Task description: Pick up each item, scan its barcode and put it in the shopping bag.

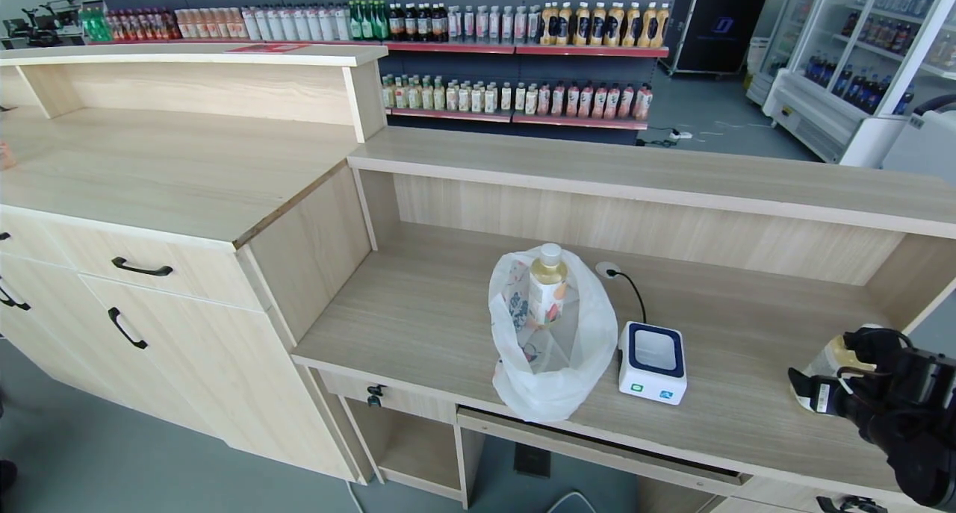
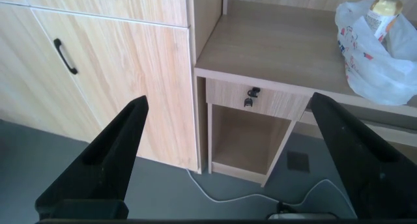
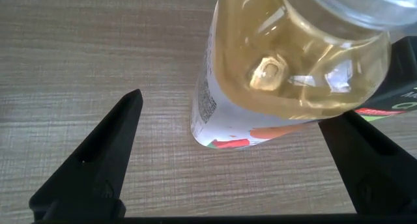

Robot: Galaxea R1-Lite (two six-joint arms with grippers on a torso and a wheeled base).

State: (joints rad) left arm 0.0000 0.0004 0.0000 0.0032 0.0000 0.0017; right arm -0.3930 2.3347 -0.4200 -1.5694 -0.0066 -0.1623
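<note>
Two bottles show in the head view. The bagged bottle (image 1: 549,281) stands upright inside the white shopping bag (image 1: 556,371), which sits near the front edge of the wooden counter (image 1: 747,326). Just beside the bag, on the robot's right, lies a white scanner (image 1: 652,360) with a dark window, and its black cable (image 1: 635,293) runs back to a hole in the counter. Well apart from these, at the counter's right end, the loose bottle (image 1: 840,356) stands upright at the right gripper (image 1: 829,378). Shelves of drinks (image 1: 515,98) line the wall behind.

From the left wrist view, the left gripper (image 2: 228,152) hangs over the grey floor in front of a cabinet door (image 2: 117,74) with a black handle (image 2: 65,56). Its two fingers (image 2: 98,165) are spread wide with nothing between them. A small drawer with a lock (image 2: 251,99) sits under the counter edge, and the shopping bag (image 2: 381,61) with the bagged bottle (image 2: 381,12) shows on the counter above.

From the right wrist view, the loose bottle (image 3: 293,61), holding yellowish liquid, stands upright on the counter (image 3: 85,48) between the fingers (image 3: 98,165) of the right gripper (image 3: 234,113). The fingers are apart. One stands clear of the bottle, and the bottle is close against the other.
</note>
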